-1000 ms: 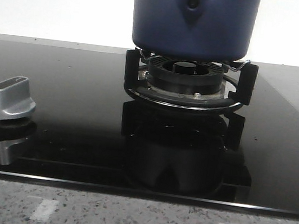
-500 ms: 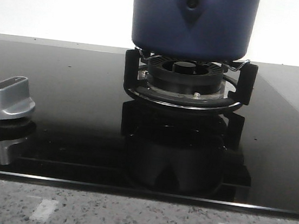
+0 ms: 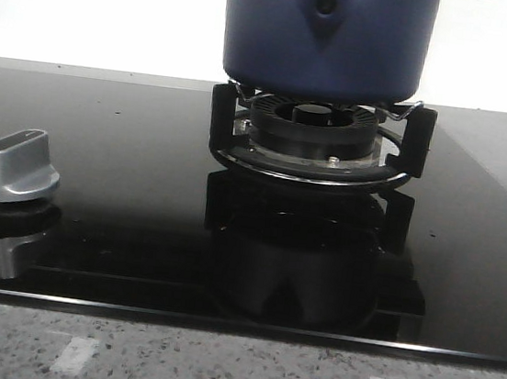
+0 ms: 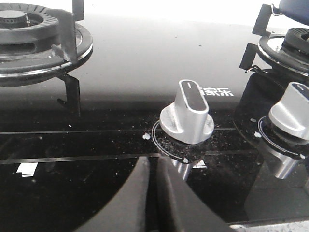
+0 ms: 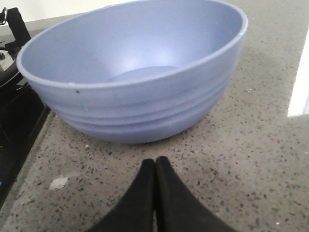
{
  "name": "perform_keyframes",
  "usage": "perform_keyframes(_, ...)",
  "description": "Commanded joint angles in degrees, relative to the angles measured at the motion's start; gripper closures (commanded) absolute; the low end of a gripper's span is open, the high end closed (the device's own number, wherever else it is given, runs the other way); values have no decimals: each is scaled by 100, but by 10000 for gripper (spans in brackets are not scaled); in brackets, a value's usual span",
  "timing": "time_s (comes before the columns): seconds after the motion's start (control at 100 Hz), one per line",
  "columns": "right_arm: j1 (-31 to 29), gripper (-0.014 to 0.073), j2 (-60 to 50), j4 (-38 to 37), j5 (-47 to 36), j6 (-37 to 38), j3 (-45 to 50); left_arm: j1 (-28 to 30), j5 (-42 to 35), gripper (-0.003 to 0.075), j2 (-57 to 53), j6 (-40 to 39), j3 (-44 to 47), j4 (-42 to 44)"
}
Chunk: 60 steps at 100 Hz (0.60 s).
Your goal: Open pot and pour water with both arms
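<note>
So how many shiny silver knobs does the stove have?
2 show in the left wrist view: one knob in the middle of the black glass, and a second knob beside it, nearer the burner holding the pot. The front view shows only one, and more may be out of view.

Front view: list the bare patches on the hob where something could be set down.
Free: glass between the knob and the burner stand, and the glass right of that stand. Crowded: the stand itself, where the pot sits.
</note>
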Motion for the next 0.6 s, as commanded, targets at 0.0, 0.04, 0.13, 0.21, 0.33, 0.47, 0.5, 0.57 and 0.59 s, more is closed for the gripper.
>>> perform_keyframes(0.0, -38, 668, -115, -78, -136, -58, 158, -2, -242, 741, -143, -45, 174, 27)
perform_keyframes(0.04, -38, 668, -115, -78, -166, -58, 158, -2, -277, 740, -143, -45, 174, 27)
perform_keyframes(0.13, -38, 668, -115, -78, -266, -58, 158, -2, -603, 740, -143, -45, 174, -278)
perform_keyframes(0.21, -38, 668, -115, -34, -582, -58, 158, -2, -1037, 740, -143, -45, 174, -1166)
perform_keyframes(0.33, -38, 668, -115, 1170, -1464, -47, 158, -2, -1719, 741, -143, -45, 174, -2754)
perform_keyframes(0.47, -27, 668, -115, 2530, -1967, -47, 158, -2, -2043, 741, -143, -45, 174, -3571)
perform_keyframes(0.5, -27, 668, -115, 2792, -1899, -47, 158, -2, -2043, 740, -143, -45, 174, -3644)
perform_keyframes(0.57, -27, 668, -115, 3184, -1899, -47, 158, -2, -2043, 741, -143, -45, 174, -3779)
perform_keyframes(0.59, -27, 668, -115, 3249, -1899, -47, 158, -2, -2054, 740, -143, -45, 174, -3861)
